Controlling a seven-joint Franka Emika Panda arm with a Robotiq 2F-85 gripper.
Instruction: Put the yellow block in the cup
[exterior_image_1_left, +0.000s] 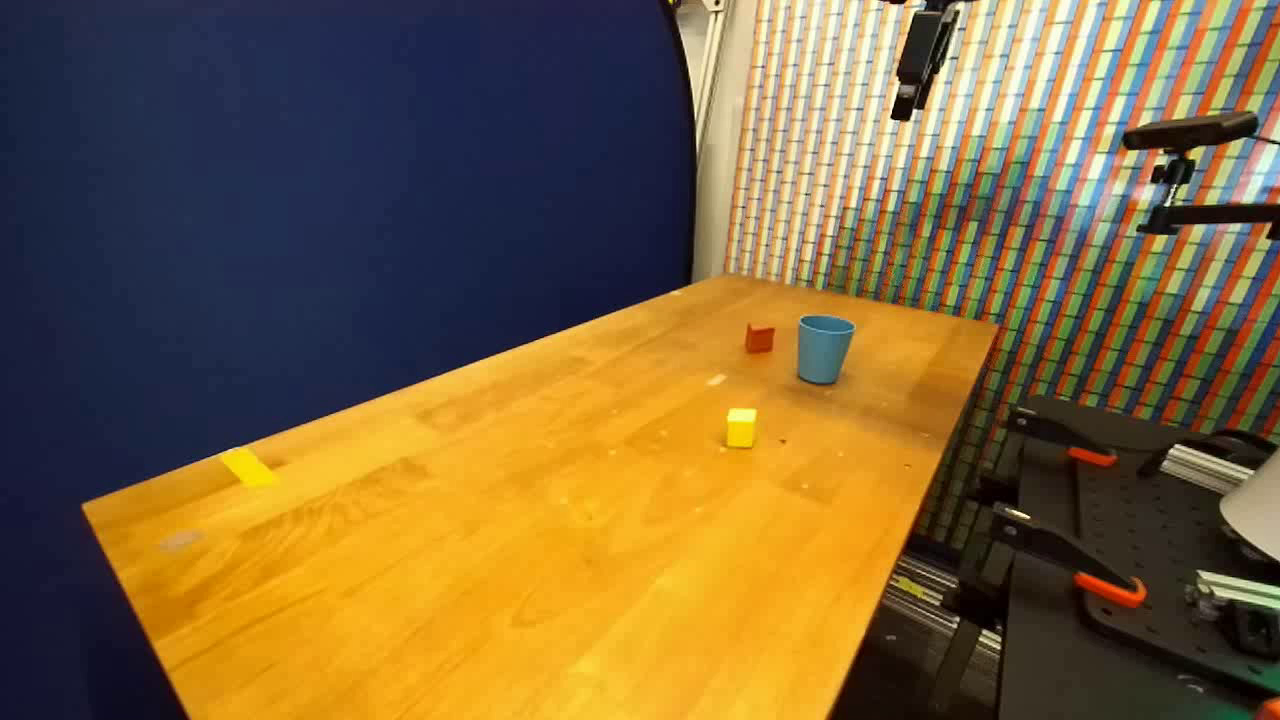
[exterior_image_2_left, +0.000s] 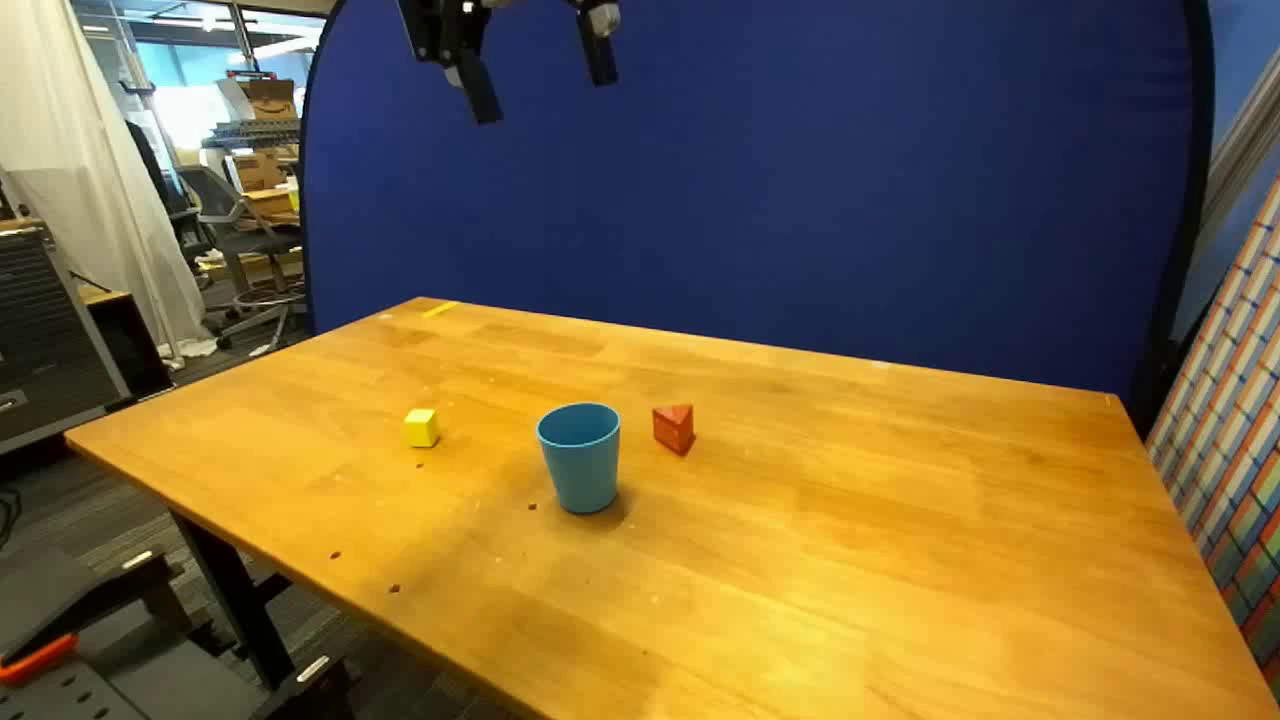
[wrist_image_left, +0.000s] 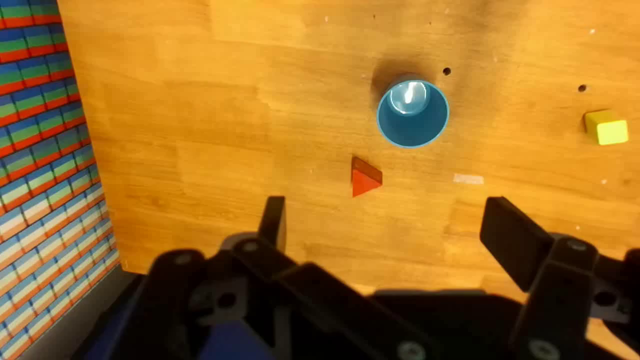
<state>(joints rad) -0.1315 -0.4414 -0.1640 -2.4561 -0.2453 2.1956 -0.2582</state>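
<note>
Fingers (wrist_image_left: 515, 240) of the black, jointed two-finger gripper (wrist_image_left: 386, 217) stand wide apart in the wrist view, and we see nothing held between them. In both exterior views the gripper hangs well above the light-brown wooden table (exterior_image_2_left: 900, 560). Nearest the fingers in the wrist view lies a small red triangular block (wrist_image_left: 365, 178); just past it, not touching, an upright, round, tapered light-blue cup (wrist_image_left: 413, 122) opens upward. The small, bright yellow, cube-shaped block (wrist_image_left: 607, 128) rests on the table, outside the cup and well apart from it.

The table carries small dark holes (exterior_image_2_left: 395, 588), a short pale strip (wrist_image_left: 468, 179) and, close to a corner, a flat yellow patch of tape (exterior_image_1_left: 248, 467). Behind the table we see a dark blue, curved-edged backdrop (exterior_image_2_left: 800, 180) and a panel (exterior_image_1_left: 860, 180) patterned in multicoloured bricks; farther off stand a grey office chair (exterior_image_2_left: 215, 195), brown cardboard boxes (exterior_image_2_left: 258, 170) and a white curtain (exterior_image_2_left: 100, 180). Beside the table sits a black perforated plate (exterior_image_1_left: 1160, 560) with orange-tipped black clamps (exterior_image_1_left: 1070, 559).

The top edge cuts off the gripper in both exterior views, where the cup's wall hides its floor. A white rounded thing (exterior_image_1_left: 1258, 508) is cut off at the edge of an exterior view, and we cannot tell what it is.
</note>
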